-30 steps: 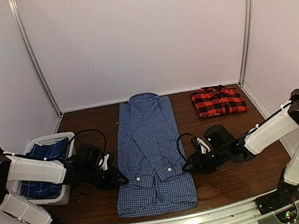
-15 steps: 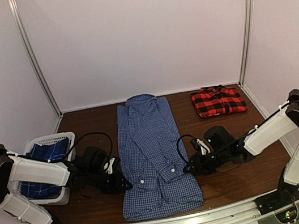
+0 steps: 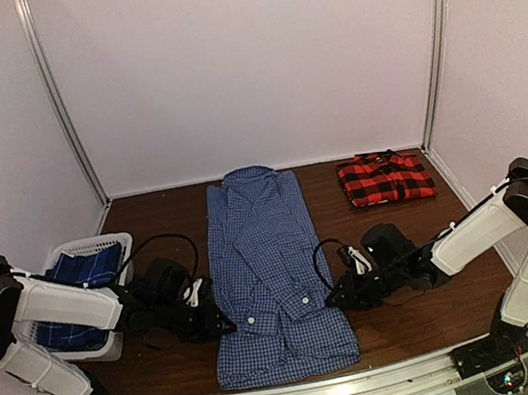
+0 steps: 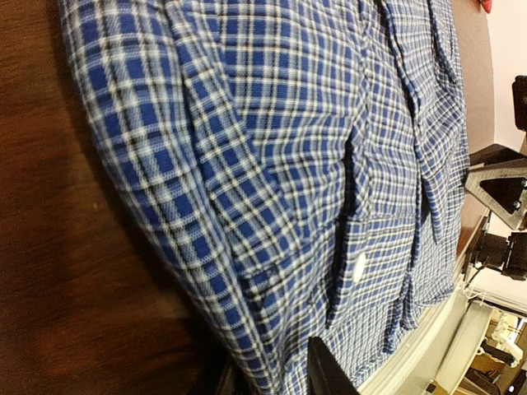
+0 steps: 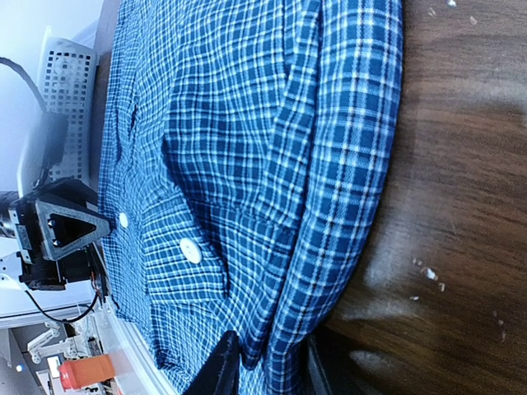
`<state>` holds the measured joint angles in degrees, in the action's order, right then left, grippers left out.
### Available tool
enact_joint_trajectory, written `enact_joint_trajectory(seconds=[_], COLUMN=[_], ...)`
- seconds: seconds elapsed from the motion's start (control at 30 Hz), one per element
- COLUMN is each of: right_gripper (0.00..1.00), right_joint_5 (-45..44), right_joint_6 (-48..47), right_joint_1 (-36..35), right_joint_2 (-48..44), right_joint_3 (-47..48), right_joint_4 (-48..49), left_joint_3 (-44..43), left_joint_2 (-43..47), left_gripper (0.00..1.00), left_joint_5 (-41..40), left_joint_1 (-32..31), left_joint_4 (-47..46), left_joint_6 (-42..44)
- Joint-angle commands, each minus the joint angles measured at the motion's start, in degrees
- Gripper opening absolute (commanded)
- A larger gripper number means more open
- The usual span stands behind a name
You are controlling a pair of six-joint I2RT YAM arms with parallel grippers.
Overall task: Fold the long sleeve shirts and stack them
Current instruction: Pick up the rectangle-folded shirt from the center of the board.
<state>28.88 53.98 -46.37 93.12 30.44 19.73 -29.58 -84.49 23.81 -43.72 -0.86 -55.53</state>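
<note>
Brown table [image 3: 146,217] | blue gingham shirt [image 3: 264,258] flat at centre, collar far | dark blue plaid shirt [image 3: 79,274] in white basket [image 3: 90,245], left | red plaid shirt [image 3: 386,179] folded, far right | left gripper [image 3: 222,324] and right gripper [image 3: 334,297] each closing on a gingham side edge

My left gripper [image 3: 225,324] and right gripper [image 3: 335,297] flank the blue gingham shirt [image 3: 267,248] lying lengthwise mid-table; the red plaid shirt [image 3: 386,179] sits far right.

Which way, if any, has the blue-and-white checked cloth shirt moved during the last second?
Yes. The blue-and-white checked shirt has its near hem shifted slightly to the right, away from the white plastic basket.
</note>
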Motion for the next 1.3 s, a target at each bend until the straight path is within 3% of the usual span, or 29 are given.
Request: enact_joint_trajectory(seconds=[0.0,0.43,0.7,0.93,1.27], right_gripper=[0.29,0.24,0.11,0.0,0.0], right_joint_5=[0.76,1.32,2.03,2.97,3.28], right_joint_6=[-0.49,-0.8,-0.34,0.32,1.03], right_joint_1=[-0.48,-0.48,-0.48,-0.48,-0.48], right_joint_2=[0.4,1.01,0.69,-0.7,-3.68], right_joint_3=[-1.93,-1.69,-1.55,-0.38,1.95], right_joint_4=[-3.08,-2.53,-1.13,-0.45,-1.31], left_joint_3=[3.06,3.63,3.85,3.36,1.7], left_joint_2=[0.16,0.98,2.75,4.15,8.47], left_gripper=[0.28,0.27,0.0,0.0,0.0], left_joint_5=[-0.41,-0.46,1.71,4.83,6.62], left_joint_1=[-0.39,-0.35,-0.39,-0.35,0.67], left_joint_4=[3.32,3.87,2.54,-2.17,-4.52], left_joint_6=[-0.77,-1.41,-1.84,-3.46,-5.95])
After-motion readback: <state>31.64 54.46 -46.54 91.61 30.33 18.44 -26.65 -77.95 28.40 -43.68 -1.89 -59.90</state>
